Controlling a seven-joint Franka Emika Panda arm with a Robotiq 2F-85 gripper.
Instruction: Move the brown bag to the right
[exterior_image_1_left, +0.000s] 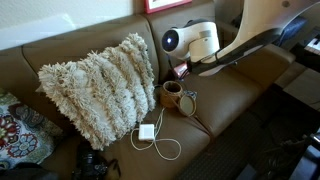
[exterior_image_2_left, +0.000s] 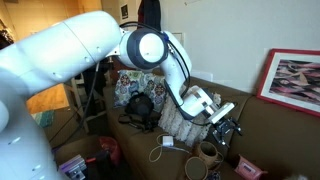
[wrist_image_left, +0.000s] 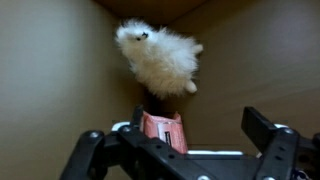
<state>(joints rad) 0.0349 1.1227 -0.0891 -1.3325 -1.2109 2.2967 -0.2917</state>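
The brown bag (exterior_image_1_left: 172, 95) is a small round tan pouch on the couch seat beside the shaggy pillow, with its dark cord (exterior_image_1_left: 189, 98) lying next to it. It also shows in an exterior view (exterior_image_2_left: 208, 152). My gripper (exterior_image_1_left: 181, 68) hovers just above and behind the bag, near the couch back, and appears in an exterior view (exterior_image_2_left: 226, 128). In the wrist view the gripper (wrist_image_left: 176, 137) is open and empty. The bag is out of sight there. A small red box (wrist_image_left: 163, 130) lies between the fingers' line of sight.
A large shaggy cream pillow (exterior_image_1_left: 100, 85) leans on the couch back. A white charger with a looped cable (exterior_image_1_left: 148, 133) lies at the seat's front. A patterned cushion (exterior_image_1_left: 18, 135) and dark camera (exterior_image_1_left: 90, 165) sit at one end.
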